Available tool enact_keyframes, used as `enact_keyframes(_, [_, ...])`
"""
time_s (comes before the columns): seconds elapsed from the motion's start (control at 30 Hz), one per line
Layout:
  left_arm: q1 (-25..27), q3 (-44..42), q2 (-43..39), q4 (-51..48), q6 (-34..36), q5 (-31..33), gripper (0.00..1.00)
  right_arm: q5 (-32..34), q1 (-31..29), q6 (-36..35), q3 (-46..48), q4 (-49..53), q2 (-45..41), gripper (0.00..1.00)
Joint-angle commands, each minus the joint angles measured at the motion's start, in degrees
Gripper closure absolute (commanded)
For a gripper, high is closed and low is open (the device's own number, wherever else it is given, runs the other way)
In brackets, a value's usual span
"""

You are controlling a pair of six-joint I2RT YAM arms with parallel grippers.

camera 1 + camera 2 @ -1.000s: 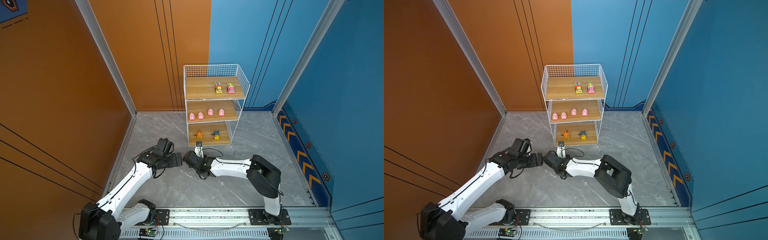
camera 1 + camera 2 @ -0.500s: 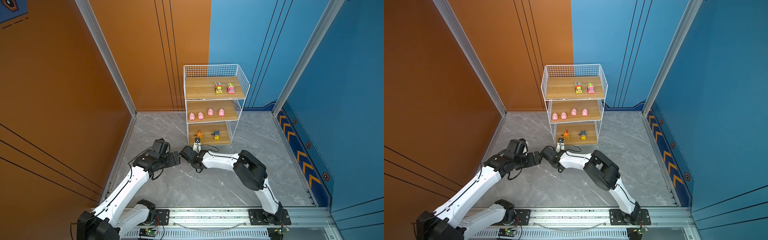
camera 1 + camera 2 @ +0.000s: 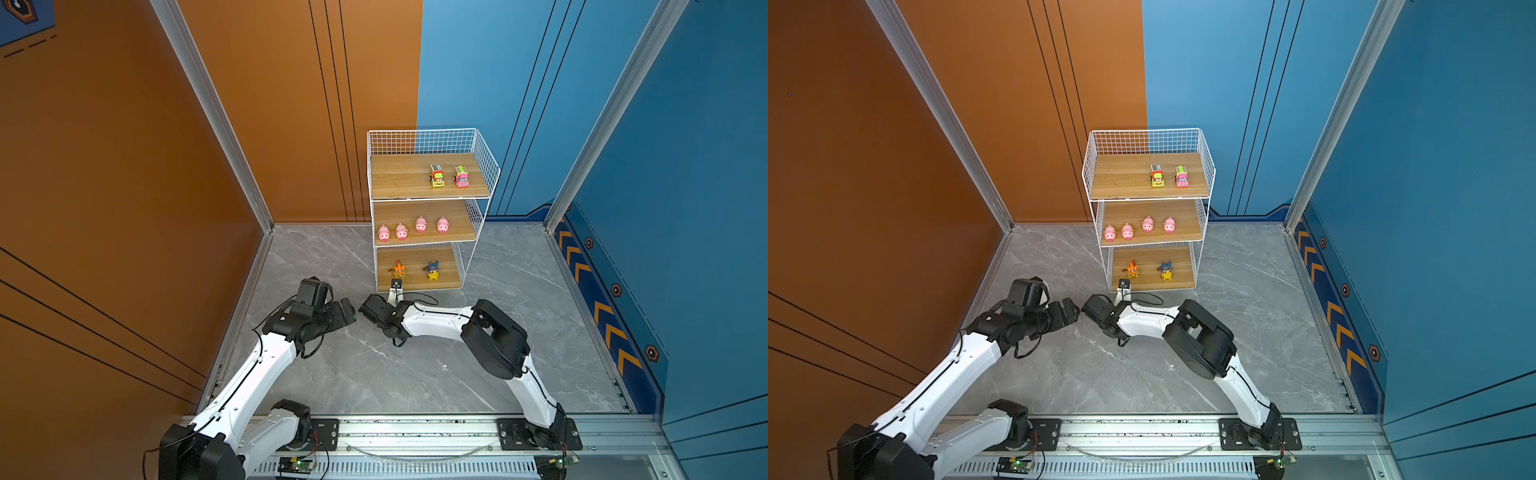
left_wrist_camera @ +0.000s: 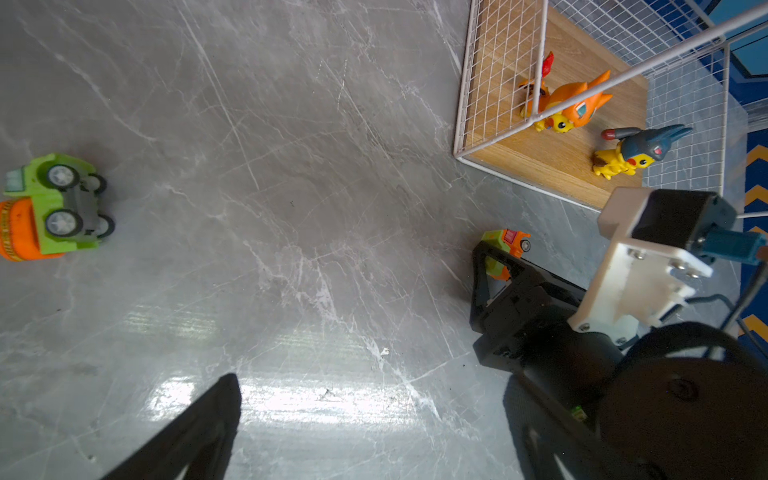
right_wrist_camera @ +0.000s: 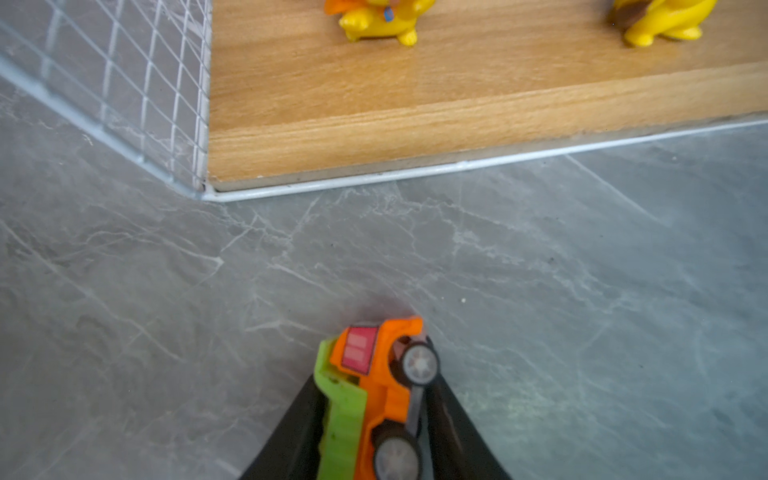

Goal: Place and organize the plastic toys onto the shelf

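My right gripper is shut on the orange car, which lies on its side on the floor just in front of the shelf. From the left wrist view the same orange car shows at the right gripper tips. A green car lies on its side on the floor, away from my open, empty left gripper. In both top views the left gripper and right gripper nearly face each other. The shelf holds a yellow car, a pink car and several pigs.
On the shelf's bottom board stand an orange cat figure and a blue-and-yellow figure. Grey marble floor is bounded by orange and blue walls and a rail at the front. The shelf's wire side is close to the right gripper.
The right gripper has moved left towards the left gripper and its jaws have narrowed onto the orange car. The left arm shifted slightly; its jaws stay wide.
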State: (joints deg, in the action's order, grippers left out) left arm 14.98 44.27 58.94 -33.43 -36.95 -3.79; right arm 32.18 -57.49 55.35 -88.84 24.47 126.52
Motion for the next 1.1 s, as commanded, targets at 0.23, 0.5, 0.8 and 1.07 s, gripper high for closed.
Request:
enact_keyframes(0.23, [-0.7, 1.1, 0.8, 1.0, -0.2, -2.3, 0.0, -7.9, 1.4, -6.2, 15.5, -14.6, -13.5, 0.71])
enact_keyframes(0.5, [-0.6, 1.0, 1.4, 1.7, 0.1, -2.5, 0.0, -27.7, 5.0, 0.5, 34.2, -32.6, -23.6, 0.7])
enact_keyframes(0.8, [-0.2, 1.1, 0.7, 1.7, 0.6, -2.3, 0.0, -37.8, 9.2, 21.3, 52.7, -67.4, -23.4, 0.67])
enact_keyframes(1.07, [0.0, 1.1, 0.7, 1.8, 0.5, -2.0, 0.01, -36.8, 11.9, 34.1, 60.9, -88.3, -17.9, 0.58])
